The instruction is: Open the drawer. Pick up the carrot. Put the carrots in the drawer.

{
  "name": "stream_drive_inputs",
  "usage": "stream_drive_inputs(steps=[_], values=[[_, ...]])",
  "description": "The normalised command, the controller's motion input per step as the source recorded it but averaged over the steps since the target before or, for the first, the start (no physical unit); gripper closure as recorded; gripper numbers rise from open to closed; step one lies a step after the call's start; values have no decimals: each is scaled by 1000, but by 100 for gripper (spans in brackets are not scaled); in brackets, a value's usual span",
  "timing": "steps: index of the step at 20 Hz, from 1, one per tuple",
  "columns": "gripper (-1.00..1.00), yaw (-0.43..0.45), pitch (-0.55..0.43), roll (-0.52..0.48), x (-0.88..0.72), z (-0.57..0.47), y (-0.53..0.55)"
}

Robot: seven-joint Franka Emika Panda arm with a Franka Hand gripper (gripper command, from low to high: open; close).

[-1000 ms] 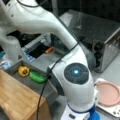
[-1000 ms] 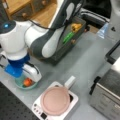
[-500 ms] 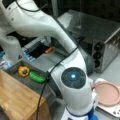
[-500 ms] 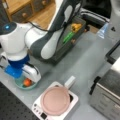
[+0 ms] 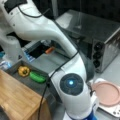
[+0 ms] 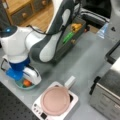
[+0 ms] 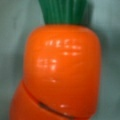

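wrist view: carrot (image 7: 61, 72) fills frame, gripper apparently unseen

Carrots: one (image 7: 61, 72), orange, in a bowl under the gripper in a front view (image 5: 49, 50)
Drawers: several, one (image 5: 37, 86) pulled open
Yellow vegetables: one (image 5: 24, 71), inside the drawer
Green vegetables: one (image 5: 37, 77), inside the drawer, beside the yellow one
Toaster ovens: one (image 5: 100, 37)
Pink plates: one (image 5: 108, 93)

carrot (image 7: 62, 72) tip cut off at wrist view's bottom, jaws hidden
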Motion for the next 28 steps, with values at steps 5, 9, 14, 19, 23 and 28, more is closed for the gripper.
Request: stream_drive_inputs(steps=[5,9,14,19,23,28], values=[[-100,-59,-258,149,-128,-326,107],[-100,-61,-235,143,-129,-402,146],[100,-74,-172,168,-157,-455,186],[100,-75,-163,203,-142,-501,212],[100,-86,-166,183,-106,-338,155],[100,-96,-135,196,-125,-304,118]])
